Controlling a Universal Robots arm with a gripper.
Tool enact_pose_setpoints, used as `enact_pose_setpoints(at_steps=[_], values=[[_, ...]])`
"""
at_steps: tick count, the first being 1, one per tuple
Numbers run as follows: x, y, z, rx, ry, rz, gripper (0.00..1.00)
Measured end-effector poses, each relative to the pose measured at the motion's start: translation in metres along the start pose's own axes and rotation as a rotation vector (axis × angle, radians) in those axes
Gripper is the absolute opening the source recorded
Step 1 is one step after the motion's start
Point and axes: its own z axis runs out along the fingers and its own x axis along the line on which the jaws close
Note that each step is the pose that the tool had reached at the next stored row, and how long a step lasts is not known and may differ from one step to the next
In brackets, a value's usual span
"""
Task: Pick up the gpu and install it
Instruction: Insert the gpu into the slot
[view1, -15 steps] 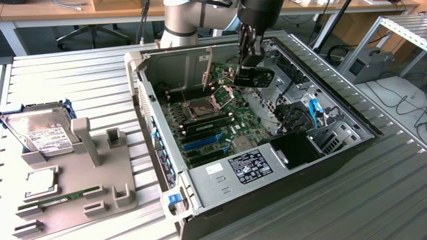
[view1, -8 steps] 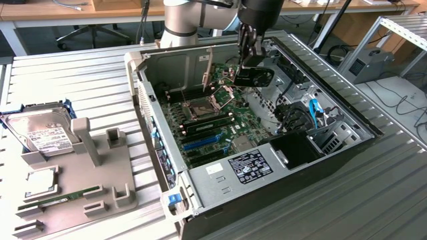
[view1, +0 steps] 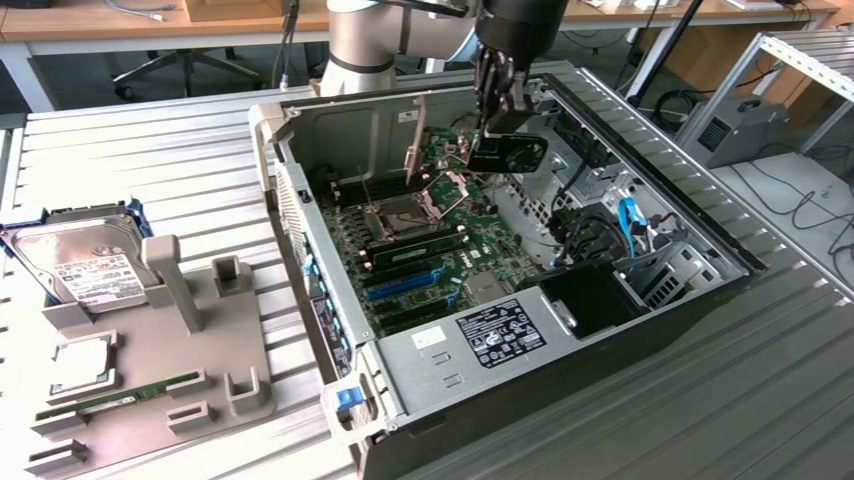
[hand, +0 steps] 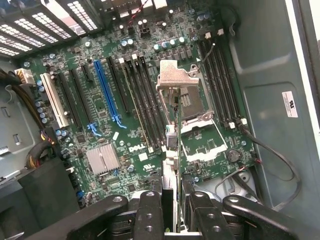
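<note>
So the claw (hand: 171, 210) is pinched down on the gpu (hand: 172, 125), holding it on edge, with the silvery bracket (hand: 177, 77) at the end farthest from the fingers (hand: 150, 215). It hangs inside the open PC case (view1: 667, 300), with the motherboard (hand: 120, 130) straight below, and I think the card isn't touching any slot.

gpu (hand: 173, 150) above motherboard (hand: 110, 115)
</note>
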Motion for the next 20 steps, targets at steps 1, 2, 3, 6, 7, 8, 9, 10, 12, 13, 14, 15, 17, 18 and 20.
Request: enact_pose_setpoints(at_steps=[1,2,3,6,7,8,9,10,12,13,14,15,17,18,20], values=[[0.0000,0.0000,0.0000,-0.0001,-0.0001,-0.003,0.26],[0.0000,0.0000,0.0000,-0.0002,-0.0002,-0.007,0.26],[0.0000,0.0000,0.0000,-0.0003,-0.0003,-0.010,0.26],[0.0000,0.0000,0.0000,-0.0007,-0.0008,-0.023,0.26],[0.0000,0.0000,0.0000,-0.0008,-0.0009,-0.025,0.26],[0.0000,0.0000,0.0000,-0.0018,-0.0022,-0.059,0.26],[0.0000,0.0000,0.0000,-0.0022,-0.0027,-0.073,0.26],[0.0000,0.0000,0.0000,-0.0027,-0.0034,-0.092,0.26],[0.0000,0.0000,0.0000,-0.0043,-0.0053,-0.143,0.26],[0.0000,0.0000,0.0000,-0.0051,-0.0063,-0.172,0.26],[0.0000,0.0000,0.0000,-0.0062,-0.0077,-0.208,0.26],[0.0000,0.0000,0.0000,-0.0070,-0.0087,-0.236,0.26],[0.0000,0.0000,0.0000,-0.0086,-0.0106,-0.288,0.26],[0.0000,0.0000,0.0000,-0.0097,-0.0119,-0.323,0.26],[0.0016,0.0008,0.0004,-0.0097,-0.0119,-0.323,0.26]])
